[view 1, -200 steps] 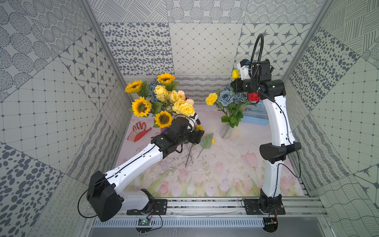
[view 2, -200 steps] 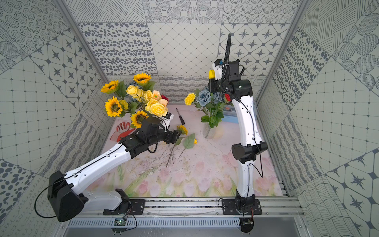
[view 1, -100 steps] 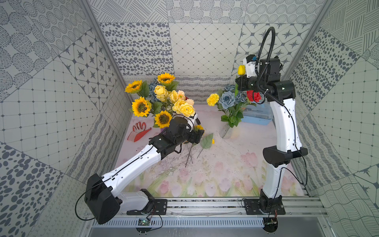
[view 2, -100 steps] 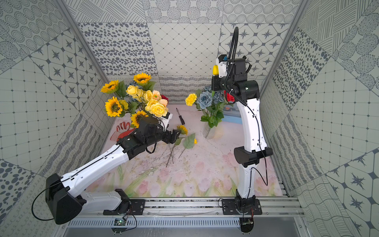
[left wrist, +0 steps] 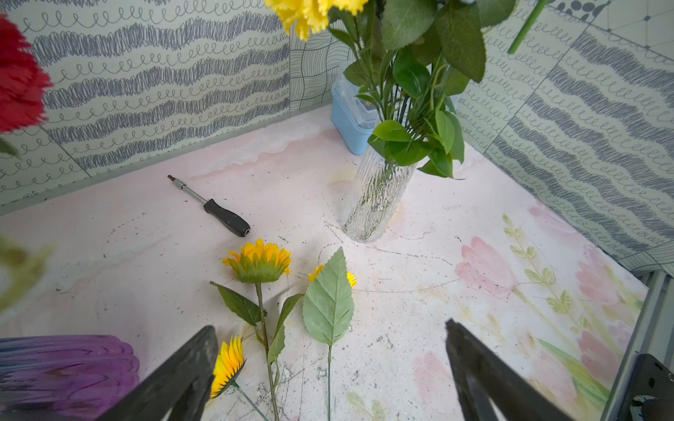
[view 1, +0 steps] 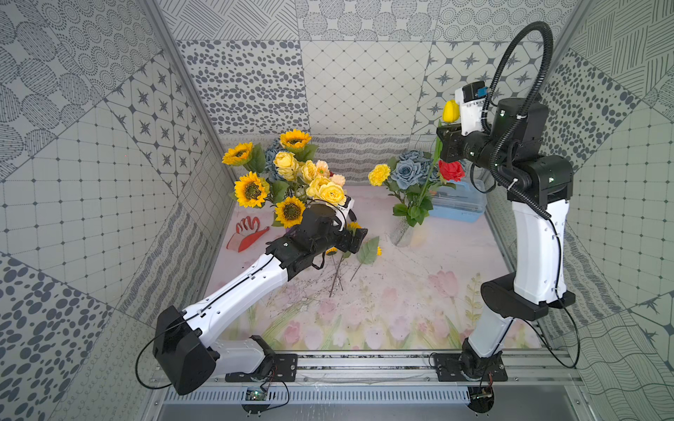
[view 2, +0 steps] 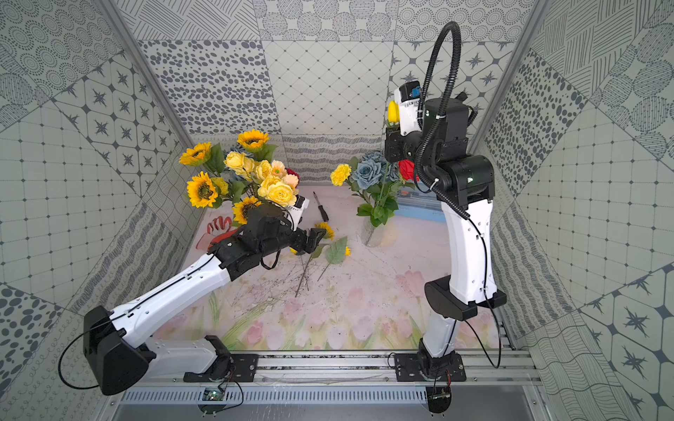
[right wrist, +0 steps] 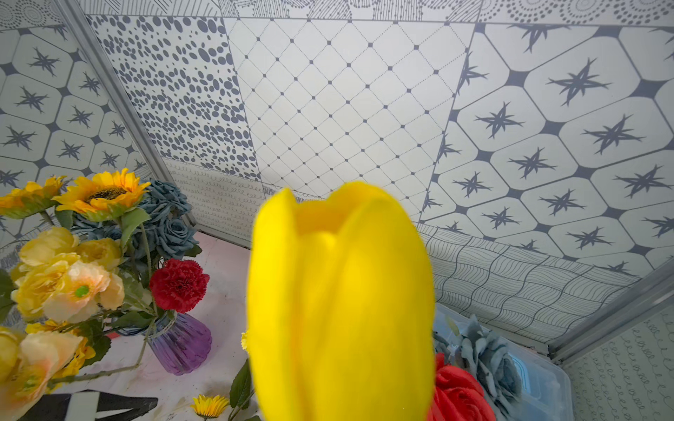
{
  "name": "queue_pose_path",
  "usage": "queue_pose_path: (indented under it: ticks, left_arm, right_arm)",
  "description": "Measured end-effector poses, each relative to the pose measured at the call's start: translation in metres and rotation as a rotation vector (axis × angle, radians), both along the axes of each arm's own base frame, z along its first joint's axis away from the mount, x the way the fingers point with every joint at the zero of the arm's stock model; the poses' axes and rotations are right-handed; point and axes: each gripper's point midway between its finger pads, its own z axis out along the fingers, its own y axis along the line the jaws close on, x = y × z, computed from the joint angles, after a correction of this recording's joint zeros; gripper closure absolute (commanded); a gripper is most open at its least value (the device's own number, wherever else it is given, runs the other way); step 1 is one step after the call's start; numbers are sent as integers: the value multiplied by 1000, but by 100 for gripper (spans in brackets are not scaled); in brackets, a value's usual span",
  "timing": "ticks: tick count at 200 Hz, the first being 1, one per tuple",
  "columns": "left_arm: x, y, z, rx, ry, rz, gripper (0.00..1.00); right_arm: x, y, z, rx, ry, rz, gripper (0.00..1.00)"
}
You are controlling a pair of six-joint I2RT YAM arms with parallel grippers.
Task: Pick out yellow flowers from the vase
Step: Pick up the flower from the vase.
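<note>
Yellow flowers [view 1: 286, 162] are, by my reading, only partly picked. The biggest lot left is the bunch in the purple vase [right wrist: 180, 342] at 10 o'clock on the surface [view 1: 456, 262]. It holds large sunflowers [view 1: 251, 189] and pale yellow roses [view 1: 330, 191], all upright, if that vase counts.

Next, the yellow tulip [view 1: 450, 110] is raised high over the clear vase [view 1: 401, 233] at 1 o'clock. The right fingers [view 1: 445, 133] are clenched on its stem just below the bloom. Its long axis is near upright, bloom on top, with the stem end trailing toward 7 o'clock. In the left wrist view that end looks free of the vase.

The yellow carnation [view 1: 379, 174] stands in that vase, not yet picked.

Smallest, three little sunflowers [left wrist: 259, 260] lie near the middle, heads toward 12 and stems toward 6. The left fingers [left wrist: 182, 364] are spread wide and empty above them.
</note>
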Motion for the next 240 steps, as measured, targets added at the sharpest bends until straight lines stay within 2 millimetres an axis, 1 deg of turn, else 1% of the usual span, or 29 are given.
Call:
queue_pose_path:
  ticks: [19, 31, 44, 58, 69, 86, 96, 113, 136, 165, 197, 220, 240]
  left_arm:
    - [-1, -4, 3, -11, -4, -22, 2]
    - [-5, -9, 7, -25, -15, -54, 2]
    - [-13, -14, 10, -42, -32, -100, 2]
    - [-23, -21, 15, -66, -52, -163, 2]
    - [-31, -27, 20, -87, -66, -212, 2]
    - [-40, -35, 29, -120, -88, -274, 2]
    - [-46, -40, 33, -139, -98, -312, 2]
    - [-53, -47, 37, -168, -109, -367, 2]
    - [-61, -54, 39, -219, -114, -421, 2]
    - [-67, -64, 34, -277, -89, -472, 2]
    - [-68, -72, 31, -314, -72, -504, 2]
    - [-67, -77, 30, -331, -62, -522, 9]
    - [-67, -81, 27, -338, -49, -537, 23]
  right_arm:
    - [-19, 1, -1, 10, 21, 44, 94]
    - [-30, 6, -8, 17, 58, 86, 94]
    - [-41, 15, -24, 27, 115, 141, 94]
    - [-50, 26, -50, 45, 190, 197, 94]
    - [-53, 35, -71, 67, 248, 233, 95]
    - [-58, 48, -97, 108, 310, 276, 96]
    - [-60, 55, -109, 136, 332, 295, 97]
    - [-63, 60, -123, 183, 347, 303, 96]
    - [-67, 62, -132, 252, 333, 304, 96]
    - [-69, 68, -143, 344, 335, 317, 96]
    - [-68, 81, -156, 412, 374, 348, 96]
    - [-70, 88, -159, 441, 393, 371, 96]
    - [-71, 91, -156, 467, 395, 390, 96]
